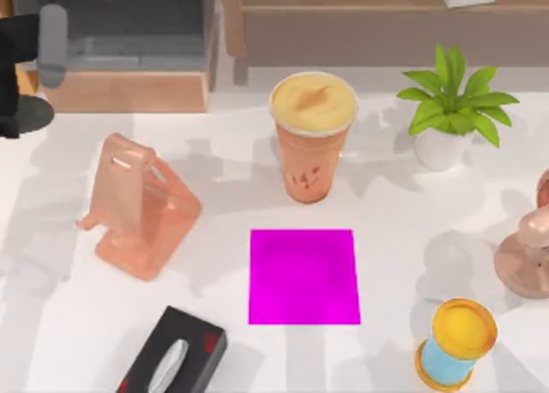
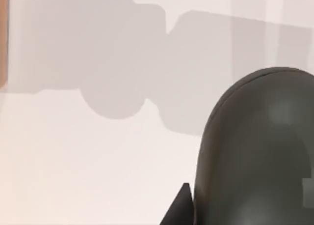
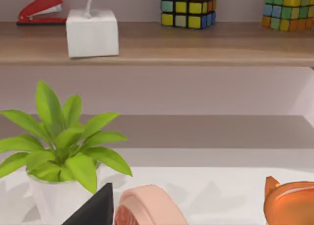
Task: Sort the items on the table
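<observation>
Orange coffee cup [image 1: 313,140]: seen from above, it stands upright at the far centre of the white table [image 1: 403,238], just beyond a magenta mat [image 1: 304,275]. It is judged top-heavy, open-topped and easily spilled, and is best gripped low on its wall.
Grey mouse [image 2: 257,151]: in the left wrist view it is shown close beside the left gripper [image 2: 182,208]. It is judged light, rigid and slick, best pinched across its flanks. Whether it is held cannot be told.
Right gripper [image 3: 95,210]: in the right wrist view it is placed near a potted plant [image 3: 64,151], and its opening cannot be told. A red stapler [image 3: 39,9] on the far shelf is revealed here, a detail not given from above.

orange cup [image 1: 312,144], magenta mat [image 1: 304,276], dark grey mouse [image 2: 255,151], white table [image 1: 403,238]
</observation>
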Tool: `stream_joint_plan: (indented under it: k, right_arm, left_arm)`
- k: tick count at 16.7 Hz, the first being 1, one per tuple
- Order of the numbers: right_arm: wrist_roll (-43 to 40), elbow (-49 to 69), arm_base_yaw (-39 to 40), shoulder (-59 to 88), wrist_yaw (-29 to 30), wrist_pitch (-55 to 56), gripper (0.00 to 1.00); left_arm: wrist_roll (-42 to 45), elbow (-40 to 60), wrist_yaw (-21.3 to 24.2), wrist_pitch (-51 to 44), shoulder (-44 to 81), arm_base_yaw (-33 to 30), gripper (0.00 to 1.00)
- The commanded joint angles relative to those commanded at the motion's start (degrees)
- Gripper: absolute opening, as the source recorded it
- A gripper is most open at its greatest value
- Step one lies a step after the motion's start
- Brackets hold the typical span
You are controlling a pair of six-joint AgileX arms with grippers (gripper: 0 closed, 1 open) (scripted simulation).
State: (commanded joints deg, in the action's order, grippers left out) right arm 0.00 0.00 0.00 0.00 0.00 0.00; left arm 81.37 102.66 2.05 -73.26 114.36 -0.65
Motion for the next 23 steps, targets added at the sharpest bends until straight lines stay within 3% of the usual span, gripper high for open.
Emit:
stream_joint_plan:
  k: [7,13,18,23]
  right_arm:
    - [0.0,0.0,0.0,0.0,0.0,0.0,1.00]
    - [0.0,0.0,0.0,0.0,0.0,0.0,1.00]
    - [0.0,0.0,0.0,0.0,0.0,0.0,1.00]
    - [0.0,0.0,0.0,0.0,0.0,0.0,1.00]
  left_arm:
    - [27.1,-0.8,2.7,-0.4,-8.5,-20.8,0.00]
    - [46.3,-4.3,0.9,4.9,-1.6,-36.9,0.00]
    - [53.6,-5.8,-1.9,10.8,9.5,-44.6,0.00]
    - [54.3,-5.8,-2.7,12.3,12.2,-45.9,0.00]
